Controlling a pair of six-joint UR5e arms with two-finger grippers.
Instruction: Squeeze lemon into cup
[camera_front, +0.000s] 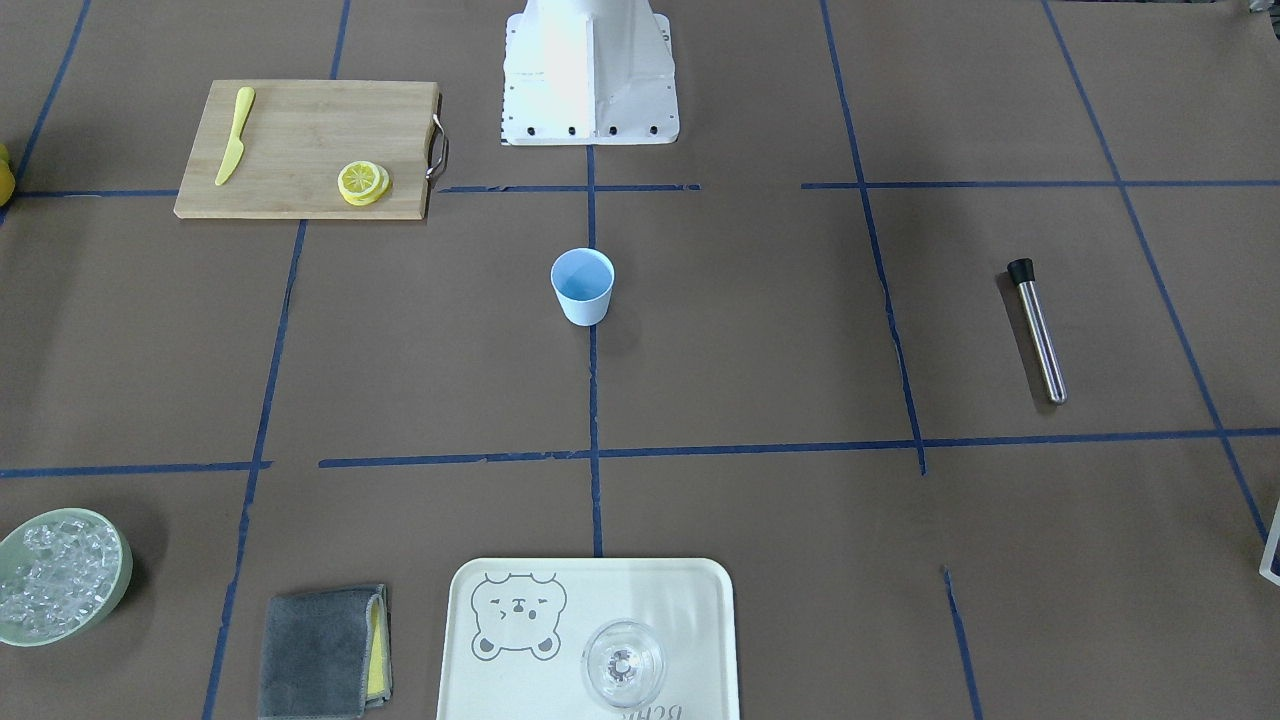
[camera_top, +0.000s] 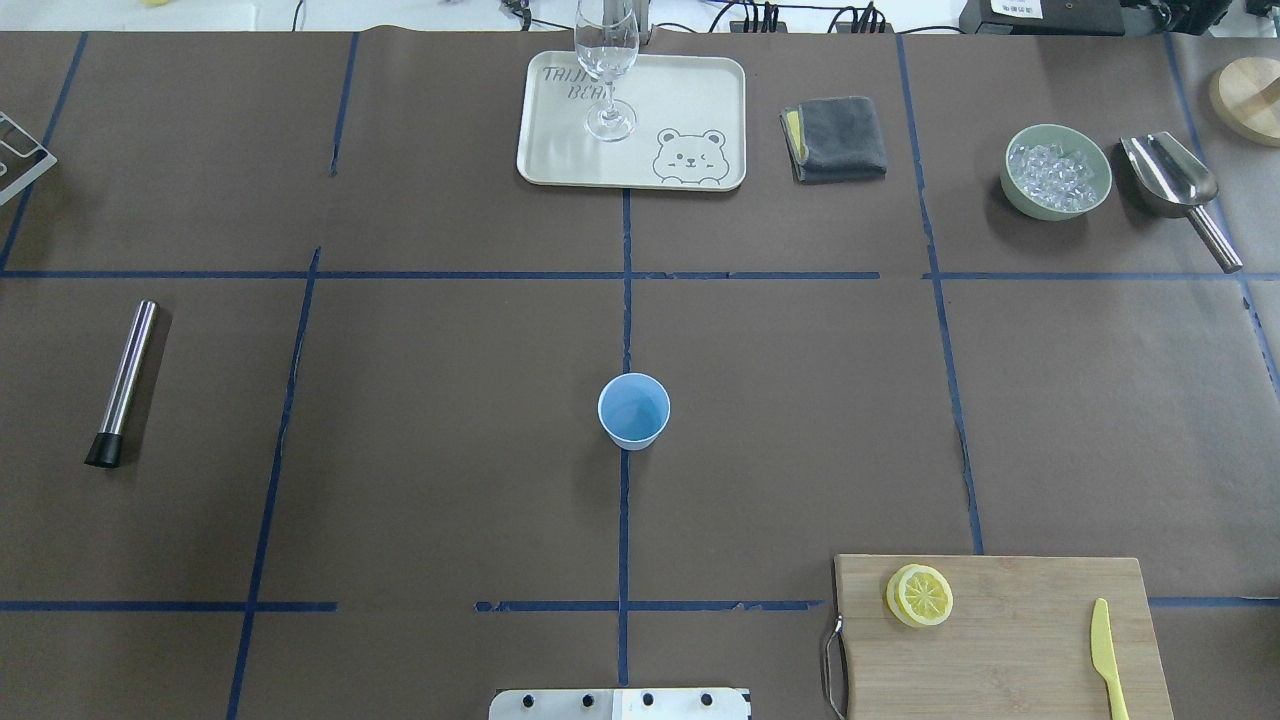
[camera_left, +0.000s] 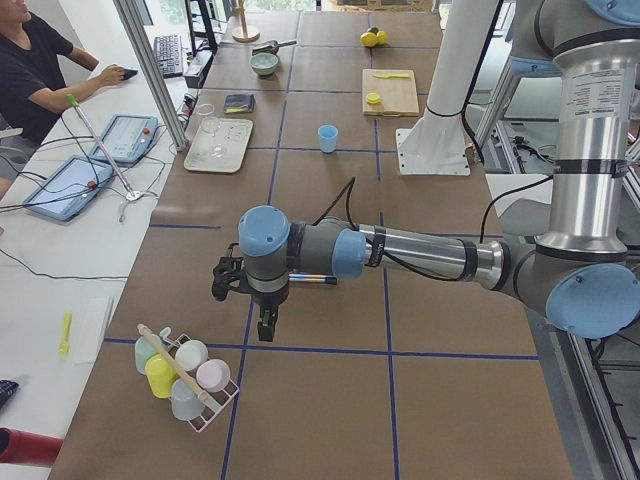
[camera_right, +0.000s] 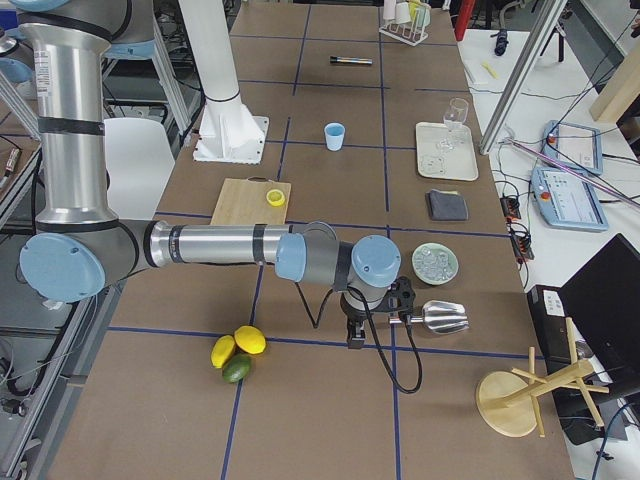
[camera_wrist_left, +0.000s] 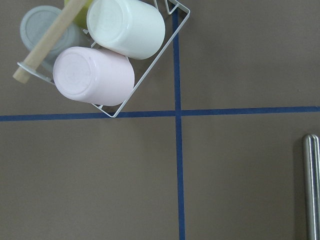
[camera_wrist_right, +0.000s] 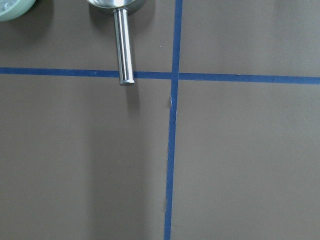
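The lemon (camera_top: 920, 595) is a thin yellow slice lying on top of other slices on a wooden cutting board (camera_top: 1020, 640), beside a yellow knife (camera_top: 1105, 660). The light-blue cup (camera_top: 633, 410) stands upright and empty at the table's middle, also the cup (camera_front: 582, 285) in the front view. Both grippers are far from these. The left gripper (camera_left: 265, 325) hangs over the table end near a mug rack (camera_left: 185, 375). The right gripper (camera_right: 353, 335) hangs at the opposite end near a steel scoop (camera_right: 440, 316). I cannot tell whether either is open or shut.
A steel tube with a black cap (camera_top: 125, 380) lies on the left. At the far side are a tray (camera_top: 560, 150) with a clear glass (camera_top: 607, 60), a grey cloth (camera_top: 835, 137) and a green bowl of ice (camera_top: 1057, 170). Whole citrus fruits (camera_right: 238, 352) lie near the right arm.
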